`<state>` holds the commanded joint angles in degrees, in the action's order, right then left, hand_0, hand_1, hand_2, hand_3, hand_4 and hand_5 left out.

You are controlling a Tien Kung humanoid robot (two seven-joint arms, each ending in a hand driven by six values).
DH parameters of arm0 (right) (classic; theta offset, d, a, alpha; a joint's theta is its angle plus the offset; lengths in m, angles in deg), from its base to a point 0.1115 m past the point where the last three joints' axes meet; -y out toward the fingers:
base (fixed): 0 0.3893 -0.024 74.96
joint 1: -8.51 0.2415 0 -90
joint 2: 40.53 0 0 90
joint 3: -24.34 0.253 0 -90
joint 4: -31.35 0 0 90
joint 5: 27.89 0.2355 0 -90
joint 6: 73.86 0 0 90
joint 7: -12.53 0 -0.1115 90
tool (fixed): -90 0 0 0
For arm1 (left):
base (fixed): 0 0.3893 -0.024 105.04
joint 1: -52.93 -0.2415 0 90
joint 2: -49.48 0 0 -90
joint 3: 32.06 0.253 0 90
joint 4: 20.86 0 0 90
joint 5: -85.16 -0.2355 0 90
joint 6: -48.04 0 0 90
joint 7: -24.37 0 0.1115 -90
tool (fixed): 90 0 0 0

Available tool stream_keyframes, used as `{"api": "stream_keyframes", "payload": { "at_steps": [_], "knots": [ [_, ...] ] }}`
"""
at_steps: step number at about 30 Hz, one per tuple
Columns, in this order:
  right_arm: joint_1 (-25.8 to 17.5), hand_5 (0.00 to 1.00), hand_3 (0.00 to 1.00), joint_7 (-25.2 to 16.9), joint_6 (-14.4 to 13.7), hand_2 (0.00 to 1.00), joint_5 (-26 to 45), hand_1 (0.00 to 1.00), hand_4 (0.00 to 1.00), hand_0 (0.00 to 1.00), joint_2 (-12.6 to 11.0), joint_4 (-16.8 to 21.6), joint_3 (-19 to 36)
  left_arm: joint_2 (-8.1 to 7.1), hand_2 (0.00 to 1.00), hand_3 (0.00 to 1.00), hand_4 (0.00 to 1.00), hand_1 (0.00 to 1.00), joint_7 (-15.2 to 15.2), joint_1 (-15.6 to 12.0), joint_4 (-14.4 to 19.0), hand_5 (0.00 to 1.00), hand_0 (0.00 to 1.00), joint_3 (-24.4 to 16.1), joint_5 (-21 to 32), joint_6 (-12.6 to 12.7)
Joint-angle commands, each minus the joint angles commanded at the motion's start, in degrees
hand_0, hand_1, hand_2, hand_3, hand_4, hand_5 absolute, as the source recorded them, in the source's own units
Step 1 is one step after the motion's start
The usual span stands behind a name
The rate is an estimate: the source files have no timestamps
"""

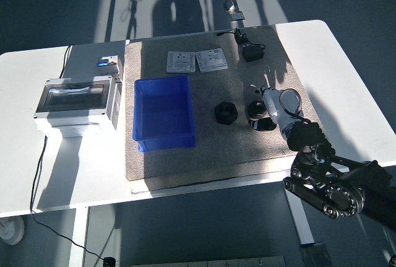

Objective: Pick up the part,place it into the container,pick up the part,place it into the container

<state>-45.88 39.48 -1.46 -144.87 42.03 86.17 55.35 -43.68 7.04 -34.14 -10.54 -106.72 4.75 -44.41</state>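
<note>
The blue container (164,113) stands open on the brown mat (210,146), left of centre. A black hexagonal part (226,113) lies on the mat to its right. A second black part (254,106) lies a little further right. My right hand (262,119) comes in from the lower right, and its silver wrist (281,105) is right beside this second part. The hand's dark tips blend with the part and its shadow, so whether they grip it is unclear. The left arm is out of view.
A grey electrical box (77,100) sits on the table left of the container. Two white switch plates (179,61) (211,60) and a black power adapter (252,51) with its cable lie at the mat's far edge. The table's near edge runs just below the mat.
</note>
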Motion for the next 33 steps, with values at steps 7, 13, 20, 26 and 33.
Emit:
{"api": "stream_keyframes", "payload": {
  "at_steps": [7, 13, 20, 26, 33],
  "knots": [
    [-0.18, 0.386, 0.675, -1.79, -2.07, 0.619, 0.94, 0.461, 0.696, 0.512, 0.74, -2.05, -1.14, -0.01, 0.690, 0.511, 0.842, 0.707, 0.21, 0.02, 0.00, 0.998, 0.706, -0.04, -0.06, 0.07],
    [-0.36, 0.230, 0.564, -1.58, -3.26, 0.467, -0.97, 0.404, 0.354, 0.472, 0.79, -2.44, -0.84, -0.04, 0.689, 0.507, 0.844, 0.706, 0.41, 0.00, 0.00, 0.998, 0.705, -0.05, -0.13, 0.17],
    [-0.34, 0.151, 0.541, -2.93, -6.68, 0.418, -2.65, 0.380, 0.244, 0.443, 0.32, -2.40, 0.81, -0.03, 0.690, 0.505, 0.846, 0.705, 0.63, 0.00, 0.00, 0.998, 0.705, -0.08, -0.32, 0.32],
    [0.45, 0.150, 0.539, -5.57, -11.38, 0.417, -1.35, 0.372, 0.237, 0.432, -0.80, 1.54, 1.56, -0.05, 0.689, 0.503, 0.845, 0.705, 0.73, -0.06, 0.00, 0.998, 0.705, -0.07, -0.22, 0.45],
    [2.75, 0.152, 0.539, -13.89, -13.10, 0.419, 4.81, 0.370, 0.242, 0.421, 0.50, 9.89, -3.78, -0.11, 0.688, 0.501, 0.846, 0.705, 0.73, 0.02, 0.00, 0.998, 0.705, -0.52, -0.74, 0.50]
  ]
}}
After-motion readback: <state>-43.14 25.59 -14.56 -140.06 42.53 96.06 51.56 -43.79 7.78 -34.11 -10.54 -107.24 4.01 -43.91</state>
